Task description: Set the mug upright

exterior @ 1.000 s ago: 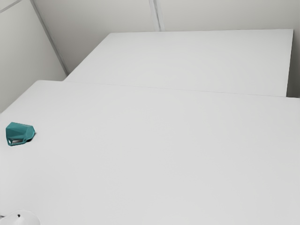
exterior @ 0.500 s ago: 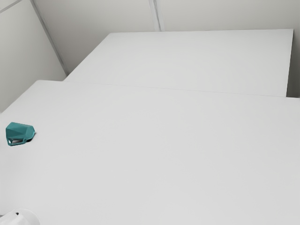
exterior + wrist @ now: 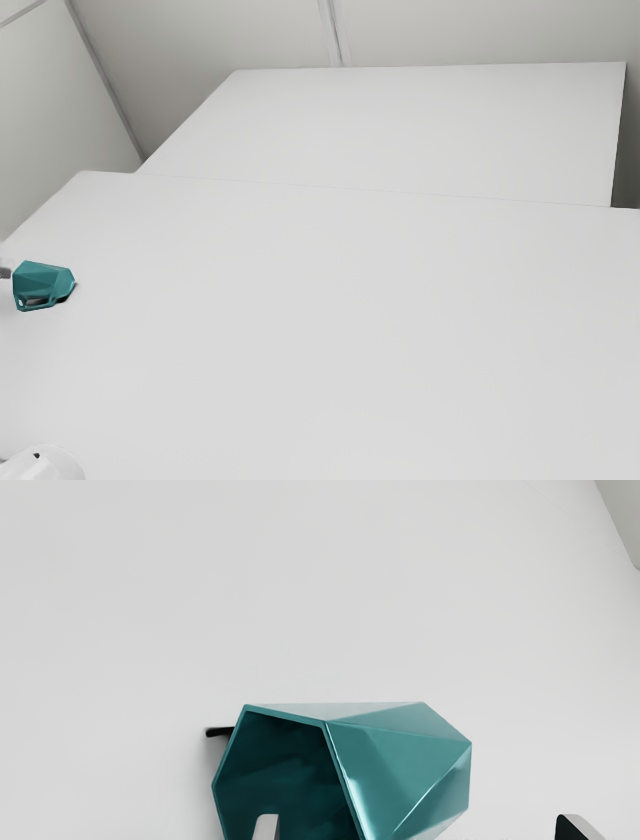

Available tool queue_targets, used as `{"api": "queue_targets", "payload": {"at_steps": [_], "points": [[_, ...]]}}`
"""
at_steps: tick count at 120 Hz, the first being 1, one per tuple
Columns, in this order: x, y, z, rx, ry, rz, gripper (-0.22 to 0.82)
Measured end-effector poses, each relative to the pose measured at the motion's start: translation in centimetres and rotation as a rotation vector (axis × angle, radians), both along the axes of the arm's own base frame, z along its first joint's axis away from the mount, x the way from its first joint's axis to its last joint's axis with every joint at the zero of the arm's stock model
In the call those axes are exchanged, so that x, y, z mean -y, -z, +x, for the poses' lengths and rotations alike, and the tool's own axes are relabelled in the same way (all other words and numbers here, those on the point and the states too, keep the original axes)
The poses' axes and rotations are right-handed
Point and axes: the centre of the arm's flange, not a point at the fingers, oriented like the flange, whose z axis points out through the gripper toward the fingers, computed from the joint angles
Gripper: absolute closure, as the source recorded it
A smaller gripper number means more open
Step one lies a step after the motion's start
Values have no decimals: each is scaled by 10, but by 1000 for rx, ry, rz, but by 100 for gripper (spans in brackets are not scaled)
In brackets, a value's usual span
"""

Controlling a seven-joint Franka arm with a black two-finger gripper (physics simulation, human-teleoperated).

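The mug (image 3: 44, 284) is seen lying on its side on the table (image 3: 330, 330), close to the exterior view's left edge. Just beside it, a small grey part of the gripper (image 3: 5, 269) is glimpsed. In the wrist view the fingers (image 3: 267, 828) are held wide apart, with nothing gripped: the mug's open mouth is partly covered by one, while the other is set past the closed end. Whether the mouth is entered cannot be told. By the rim, a small dark piece (image 3: 219, 731) is seen jutting out.
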Motion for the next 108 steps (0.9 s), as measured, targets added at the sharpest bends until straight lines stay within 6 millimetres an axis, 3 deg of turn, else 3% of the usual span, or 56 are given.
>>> {"api": "queue_targets", "payload": {"at_steps": [35,40,58,69,86,108], "points": [[23,17,14,7,65,-70,1],[25,19,15,11,68,-80,6],[28,19,17,31,74,-101,44],[32,14,21,51,84,-113,58],[42,9,31,81,105,-150,70],[51,2,35,88,132,-179,74]]}}
